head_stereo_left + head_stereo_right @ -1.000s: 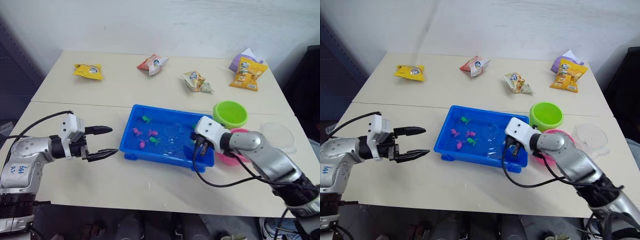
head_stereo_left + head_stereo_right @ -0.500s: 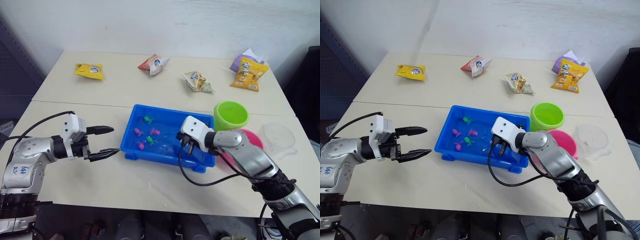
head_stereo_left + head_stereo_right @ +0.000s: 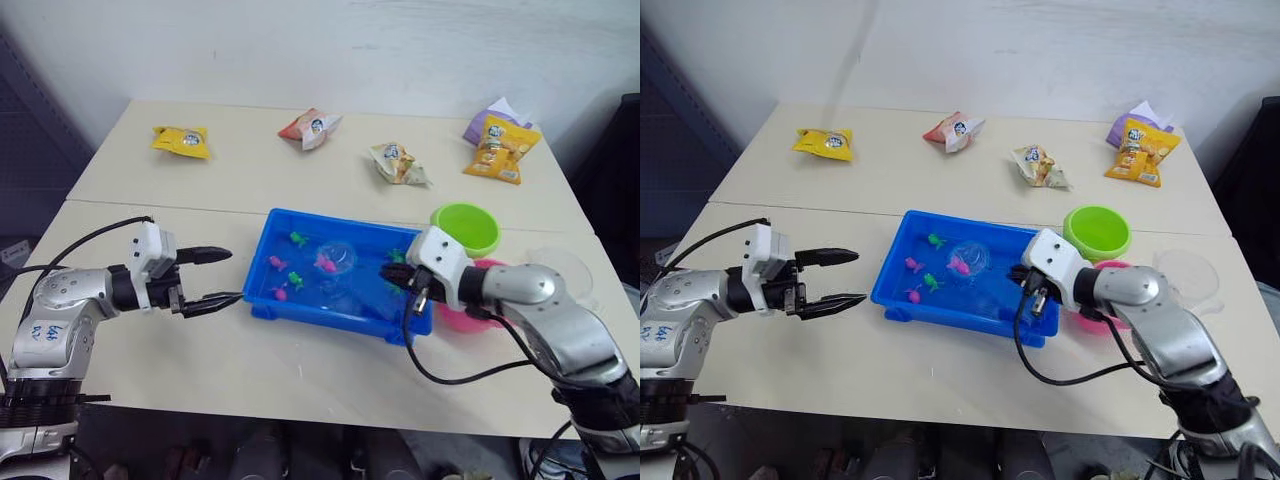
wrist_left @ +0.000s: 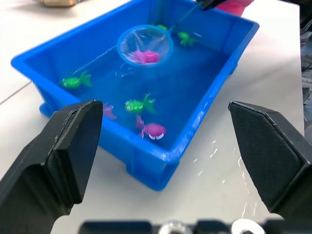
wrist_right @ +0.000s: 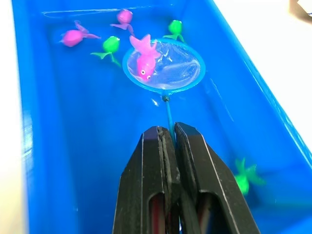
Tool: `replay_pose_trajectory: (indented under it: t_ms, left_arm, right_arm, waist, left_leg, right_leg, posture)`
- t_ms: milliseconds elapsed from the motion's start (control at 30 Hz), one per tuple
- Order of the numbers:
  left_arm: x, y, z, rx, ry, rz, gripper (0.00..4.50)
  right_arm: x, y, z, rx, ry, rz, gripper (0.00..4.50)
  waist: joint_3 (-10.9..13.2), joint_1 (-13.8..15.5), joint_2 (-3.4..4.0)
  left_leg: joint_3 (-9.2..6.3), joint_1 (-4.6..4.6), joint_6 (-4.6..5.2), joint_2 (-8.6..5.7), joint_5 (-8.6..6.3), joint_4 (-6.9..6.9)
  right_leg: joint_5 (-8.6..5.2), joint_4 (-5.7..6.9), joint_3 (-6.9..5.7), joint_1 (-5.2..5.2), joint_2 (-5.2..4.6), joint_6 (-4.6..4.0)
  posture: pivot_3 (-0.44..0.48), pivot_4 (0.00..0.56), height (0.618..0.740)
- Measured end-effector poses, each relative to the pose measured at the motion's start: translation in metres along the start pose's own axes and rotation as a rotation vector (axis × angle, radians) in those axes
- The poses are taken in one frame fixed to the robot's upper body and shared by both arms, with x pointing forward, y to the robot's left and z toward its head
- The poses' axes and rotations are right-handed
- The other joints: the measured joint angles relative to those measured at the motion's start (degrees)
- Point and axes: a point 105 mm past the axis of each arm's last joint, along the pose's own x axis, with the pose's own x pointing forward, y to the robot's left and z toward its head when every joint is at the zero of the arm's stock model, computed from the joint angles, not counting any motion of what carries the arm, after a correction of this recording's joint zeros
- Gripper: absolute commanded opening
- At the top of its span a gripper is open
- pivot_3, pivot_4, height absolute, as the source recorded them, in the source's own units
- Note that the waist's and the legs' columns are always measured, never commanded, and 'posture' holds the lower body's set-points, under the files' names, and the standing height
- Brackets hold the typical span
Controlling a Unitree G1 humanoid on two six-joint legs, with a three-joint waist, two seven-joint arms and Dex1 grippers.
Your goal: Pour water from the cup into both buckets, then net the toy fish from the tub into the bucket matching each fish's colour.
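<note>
Net (image 5: 163, 67), its handle clamped between the closed fingers of the right gripper (image 5: 171, 134), sits in the tub (image 3: 262, 300) with one pink fish (image 5: 145, 58) lying across the rim, liable to slide off on any tilt; left gripper (image 3: 218, 277) idles agape, empty.

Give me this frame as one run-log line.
phase: netting | right gripper: shut on net handle | net: pink fish in hoop, over tub | left gripper: open, beside tub | pink bucket: next
</note>
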Motion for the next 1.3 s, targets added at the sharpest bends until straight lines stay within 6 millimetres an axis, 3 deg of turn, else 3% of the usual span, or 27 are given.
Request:
replay_pose_trajectory:
  t_ms: [167, 567, 867, 1000, 1133, 1300]
  left_arm:
    - [0.021, -0.003, 0.012, 0.031, -0.049, -0.083, 4.43]
    - [0.083, -0.016, 0.034, 0.071, -0.164, -0.354, 4.43]
    - [0.110, -0.020, 0.037, 0.073, -0.210, -0.476, 4.43]
    - [0.117, -0.025, 0.038, 0.080, -0.216, -0.515, 4.43]
    - [0.118, -0.026, 0.037, 0.076, -0.216, -0.526, 4.43]
    - [0.119, -0.028, 0.036, 0.067, -0.218, -0.528, 4.43]
  right_arm:
    - [-0.032, -0.004, -0.002, 0.007, -0.031, -0.073, 0.00]
    - [-0.110, 0.011, -0.006, -0.020, -0.023, -0.312, 0.00]
    - [-0.183, 0.025, -0.039, -0.078, 0.154, -0.578, 0.00]
    - [-0.199, 0.027, -0.055, -0.233, 0.261, -0.619, 0.00]
    - [-0.212, 0.022, -0.072, -0.521, 0.397, -0.660, 0.00]
    - [-0.212, 0.015, -0.083, -0.892, 0.519, -0.636, 0.00]
  waist:
    - [0.00, 0.14, 0.00]
    - [0.00, 1.32, 0.00]
    - [-0.01, 1.64, 0.00]
    - [-0.01, 1.14, 0.00]
    - [-0.01, 1.21, 0.00]
    - [-0.01, 1.11, 0.01]
  left_leg:
    - [-0.02, -0.02, 0.00, 0.00, 0.00, 0.00]
    - [0.01, 0.03, -0.03, 0.00, 0.03, 0.10]
    - [0.10, 0.09, 0.00, -0.08, 0.02, 0.11]
    - [0.28, 0.27, -0.02, -0.07, 0.03, 0.06]
    - [0.32, 0.33, -0.10, -0.05, 0.07, 0.02]
    - [0.42, 0.37, -0.17, -0.05, 0.11, 0.03]
  right_leg:
    - [0.01, -0.01, -0.05, 0.02, 0.03, 0.01]
    - [0.02, 0.03, -0.02, 0.09, 0.17, 0.03]
    - [0.03, -0.01, 0.09, 0.14, 0.20, 0.10]
    - [0.04, 0.06, 0.29, 0.14, 0.21, 0.11]
    - [0.04, 0.07, 0.34, 0.14, 0.22, 0.11]
    - [0.04, 0.09, 0.47, 0.12, 0.22, 0.11]
  posture:
    - [0.000, 0.150, 0.738]
    - [0.000, 0.150, 0.738]
    - [0.000, 0.150, 0.738]
    - [0.000, 0.150, 0.738]
    - [0.000, 0.150, 0.738]
    - [0.000, 0.150, 0.738]
